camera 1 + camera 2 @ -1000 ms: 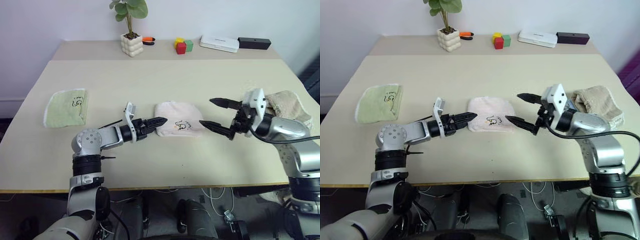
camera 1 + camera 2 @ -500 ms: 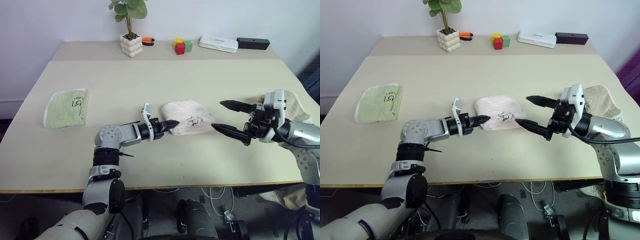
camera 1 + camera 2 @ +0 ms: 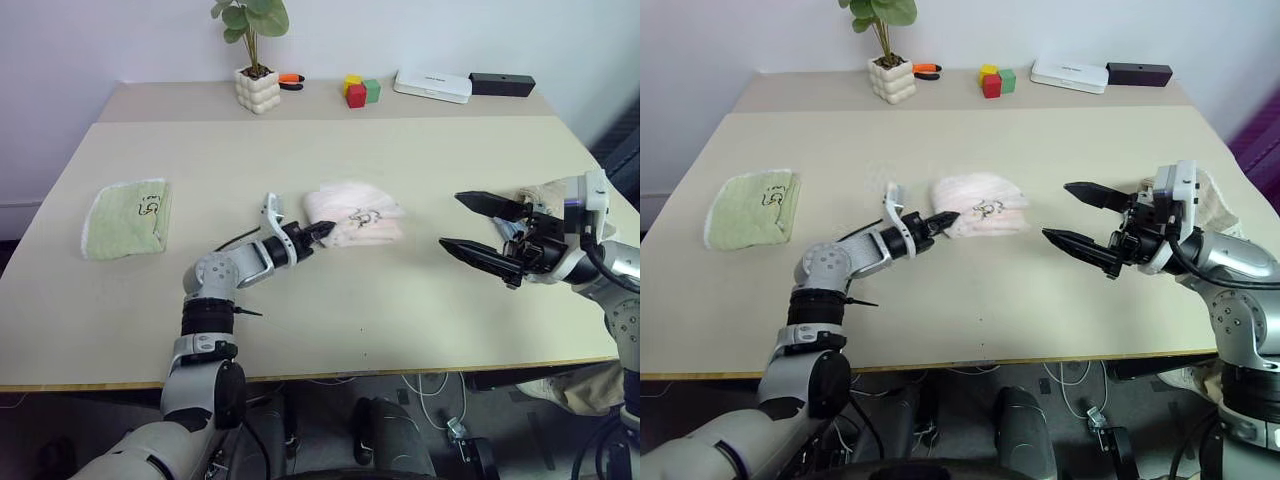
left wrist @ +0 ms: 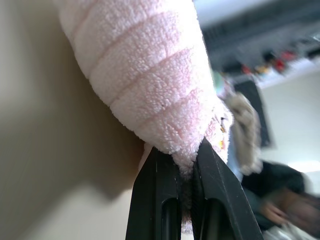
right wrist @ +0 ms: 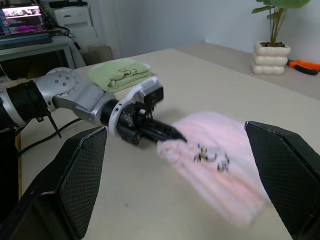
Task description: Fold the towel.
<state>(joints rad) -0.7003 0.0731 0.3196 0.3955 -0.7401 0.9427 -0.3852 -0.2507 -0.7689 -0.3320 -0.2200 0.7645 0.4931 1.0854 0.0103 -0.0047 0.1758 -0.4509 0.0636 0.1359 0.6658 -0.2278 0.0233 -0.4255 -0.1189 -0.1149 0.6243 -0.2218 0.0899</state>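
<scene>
- Centrally on the beige worktop (image 3: 420, 190), the pink towel (image 3: 355, 214) lies bunched, its near-left edge pinched in the left gripper (image 3: 318, 230).
- Right gripper (image 3: 478, 228) hangs spread wide, well apart toward the right edge, empty.
- Green cloth (image 3: 128, 216) sits near the left edge; tan towel (image 3: 545, 196) at the right edge.
- Plant pot (image 3: 257, 88), coloured blocks (image 3: 360, 91), white box (image 3: 434, 86) line the far edge by the wall.
- Since a second ago, the left fingers have shut on the towel; the right arm has drawn back rightward.

Beige table (image 3: 400, 300), pink towel (image 3: 355, 213) mid-table, green cloth (image 3: 128, 216), tan towel (image 3: 545, 195), potted plant (image 3: 255, 88), coloured blocks (image 3: 362, 91)
</scene>
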